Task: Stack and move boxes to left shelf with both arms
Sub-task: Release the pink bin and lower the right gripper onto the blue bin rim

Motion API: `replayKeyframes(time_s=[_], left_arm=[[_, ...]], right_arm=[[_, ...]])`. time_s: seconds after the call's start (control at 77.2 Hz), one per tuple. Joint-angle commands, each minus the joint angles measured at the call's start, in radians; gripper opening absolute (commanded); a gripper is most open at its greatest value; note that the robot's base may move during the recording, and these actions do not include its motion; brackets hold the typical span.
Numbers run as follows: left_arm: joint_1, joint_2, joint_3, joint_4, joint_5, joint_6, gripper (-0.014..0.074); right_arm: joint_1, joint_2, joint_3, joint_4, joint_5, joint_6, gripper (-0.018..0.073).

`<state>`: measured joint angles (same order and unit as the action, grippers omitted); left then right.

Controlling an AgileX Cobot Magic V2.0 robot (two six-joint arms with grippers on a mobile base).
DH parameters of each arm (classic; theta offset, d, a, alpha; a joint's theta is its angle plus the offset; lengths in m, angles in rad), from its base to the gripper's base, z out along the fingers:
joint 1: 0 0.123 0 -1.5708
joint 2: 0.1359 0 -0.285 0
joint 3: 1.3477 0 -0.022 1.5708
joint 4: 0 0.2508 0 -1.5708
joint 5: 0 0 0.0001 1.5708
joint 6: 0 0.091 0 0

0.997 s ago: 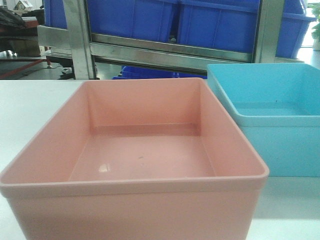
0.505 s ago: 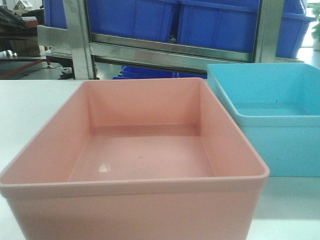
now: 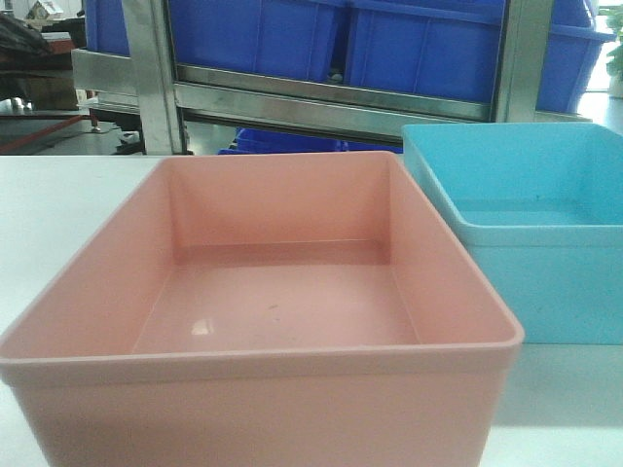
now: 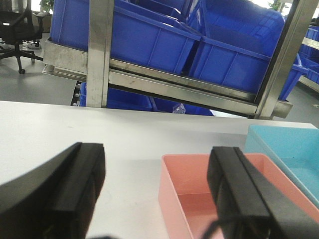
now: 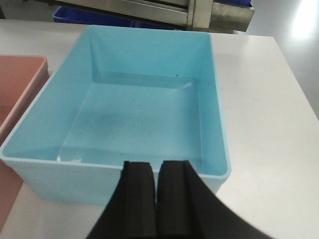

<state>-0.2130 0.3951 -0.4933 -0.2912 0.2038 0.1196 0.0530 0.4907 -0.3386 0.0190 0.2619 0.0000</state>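
Note:
Two boxes sit side by side on the white table. The salmon pink box (image 3: 273, 292) is nearest the front camera, and the sky blue box (image 3: 526, 214) stands close on its right; both are empty. My left gripper (image 4: 155, 155) is open and wide. Its left finger (image 4: 79, 184) is over bare table and its right finger (image 4: 237, 184) is over the pink box (image 4: 189, 186), so the box's left wall lies between them. My right gripper (image 5: 156, 168) is shut with nothing in it, its tips at the near rim of the blue box (image 5: 139, 114). The left shelf is out of view.
Behind the table stands a stainless steel rack (image 3: 321, 97) with upright posts (image 3: 151, 68), loaded with dark blue crates (image 3: 409, 44). More dark blue crates (image 4: 149, 42) show across the top of the left wrist view. An office chair (image 4: 17, 32) stands far left. White table (image 5: 269, 124) lies right of the blue box.

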Motion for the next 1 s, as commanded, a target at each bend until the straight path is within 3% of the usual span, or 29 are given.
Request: replayKeyframes(time_s=[0.0,0.272,0.35,0.453,0.505,0.673,0.984], left_arm=[[0.002,0.004,-0.028,-0.008,-0.075,0.004,0.0353],[0.002,0.004,-0.028,-0.008,-0.073,0.004,0.0353],[0.002,0.004,-0.028,-0.008,-0.073,0.004,0.0353],[0.002,0.004,-0.028,-0.008,-0.073,0.004,0.0353],[0.002,0.004,-0.028,-0.008,-0.073,0.004,0.0353],[0.002,0.004,-0.028,-0.008,-0.073,0.004,0.0353],[0.002,0.006,-0.028,-0.008,-0.073,0.004,0.0353]], right_arm=[[0.000,0.101,-0.083,0.004,-0.066,0.000,0.0056],[-0.005,0.414,-0.290,0.004,0.200,0.000,0.0070],[-0.013,0.513,-0.368,0.004,0.211,0.000,0.0156],[-0.054,0.643,-0.482,0.004,0.232,0.000,0.0377],[-0.085,0.699,-0.548,0.003,0.268,0.000,0.0416],[-0.176,0.936,-0.787,0.003,0.320,-0.076,0.0414],[-0.223,1.289,-1.130,0.004,0.441,-0.120,0.0414]])
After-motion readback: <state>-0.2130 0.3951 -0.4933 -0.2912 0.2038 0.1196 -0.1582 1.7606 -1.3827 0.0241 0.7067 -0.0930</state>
